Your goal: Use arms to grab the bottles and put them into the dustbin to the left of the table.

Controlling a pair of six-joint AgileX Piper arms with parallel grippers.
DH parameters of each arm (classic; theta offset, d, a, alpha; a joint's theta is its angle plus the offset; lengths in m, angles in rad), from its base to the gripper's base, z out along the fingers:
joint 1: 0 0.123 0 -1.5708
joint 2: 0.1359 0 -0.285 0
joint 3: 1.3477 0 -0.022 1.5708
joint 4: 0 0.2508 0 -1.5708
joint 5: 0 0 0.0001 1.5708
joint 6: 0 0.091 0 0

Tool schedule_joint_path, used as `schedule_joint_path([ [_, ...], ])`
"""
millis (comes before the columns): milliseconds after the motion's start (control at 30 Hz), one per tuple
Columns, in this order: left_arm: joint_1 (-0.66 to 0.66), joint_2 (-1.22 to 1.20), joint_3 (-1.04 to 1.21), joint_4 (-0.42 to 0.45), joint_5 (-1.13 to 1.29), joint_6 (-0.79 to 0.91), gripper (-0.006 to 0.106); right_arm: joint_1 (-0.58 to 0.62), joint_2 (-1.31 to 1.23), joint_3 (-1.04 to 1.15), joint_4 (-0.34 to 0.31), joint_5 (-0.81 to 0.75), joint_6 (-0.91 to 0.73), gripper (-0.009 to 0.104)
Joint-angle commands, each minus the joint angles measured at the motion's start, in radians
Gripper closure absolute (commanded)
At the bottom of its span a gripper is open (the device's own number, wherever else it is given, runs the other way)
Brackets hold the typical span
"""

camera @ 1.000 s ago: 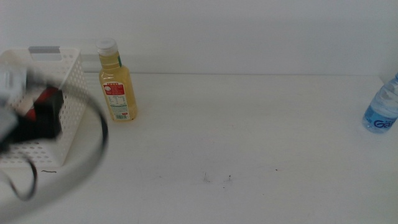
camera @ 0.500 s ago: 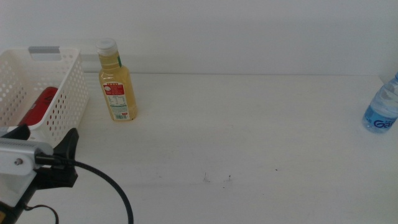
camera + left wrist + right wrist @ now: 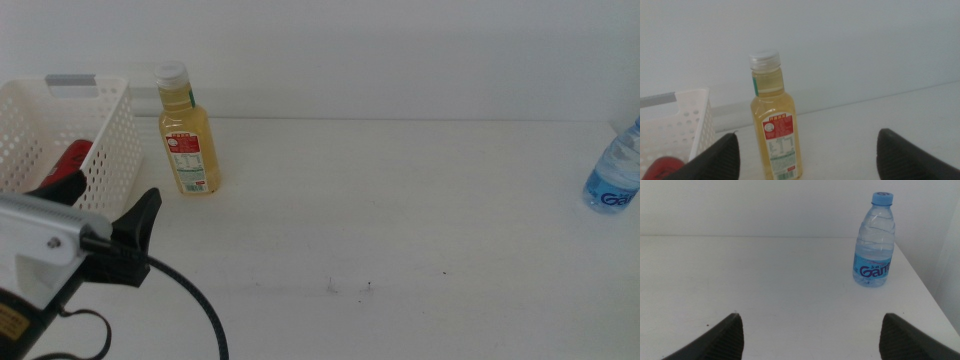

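The yellow juice bottle [image 3: 188, 135] stands upright just right of the white dustbin [image 3: 104, 118]. The slim red can [image 3: 68, 162] lies inside the dustbin. My left gripper [image 3: 100, 197] is open and empty, low at the front left, in front of the dustbin and short of the juice bottle. The left wrist view shows the juice bottle [image 3: 776, 127] ahead, left of centre between the open jaws [image 3: 807, 136], with the dustbin [image 3: 687, 120] and the can [image 3: 660, 167] beside it. The water bottle [image 3: 614, 170] stands at the far right. My right gripper [image 3: 811, 316] is open and faces it [image 3: 875, 245] from a distance.
The white table [image 3: 400, 220] stretches between the juice bottle and the water bottle, with a few dark specks [image 3: 348, 288]. A thick black cable [image 3: 195, 305] hangs from the left arm. The water bottle stands close to the table's right edge [image 3: 920, 280].
The left arm drew back from over the dustbin, leaving the red can inside. It then moved right and forward toward the juice bottle with open jaws.
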State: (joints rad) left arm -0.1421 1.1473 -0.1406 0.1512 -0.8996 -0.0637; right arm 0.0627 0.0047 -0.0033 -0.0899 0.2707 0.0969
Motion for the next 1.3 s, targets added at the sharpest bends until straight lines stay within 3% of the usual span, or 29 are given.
schedule_joint_path([
  [0, -0.007, 0.003, -0.023, 0.008, 0.027, -0.015, 0.007, -0.004, -0.005, 0.003, -0.01, -0.008, -0.002, 0.003],
  [533, -0.036, 0.169, -0.144, -0.054, 0.114, -0.058, 0.007, -0.004, -0.005, 0.003, -0.01, -0.008, -0.002, 0.003],
  [767, -0.113, 0.377, -0.242, -0.242, 0.059, 0.038, 0.007, -0.004, -0.005, 0.003, -0.01, -0.008, -0.002, 0.003],
  [1100, -0.103, 0.678, -0.481, -0.325, 0.034, 0.092, 0.007, -0.004, -0.005, 0.003, -0.01, -0.008, -0.002, 0.003],
  [1267, -0.08, 0.788, -0.581, -0.321, 0.029, 0.092, 0.007, -0.004, -0.005, 0.003, -0.01, -0.008, -0.002, 0.003],
])
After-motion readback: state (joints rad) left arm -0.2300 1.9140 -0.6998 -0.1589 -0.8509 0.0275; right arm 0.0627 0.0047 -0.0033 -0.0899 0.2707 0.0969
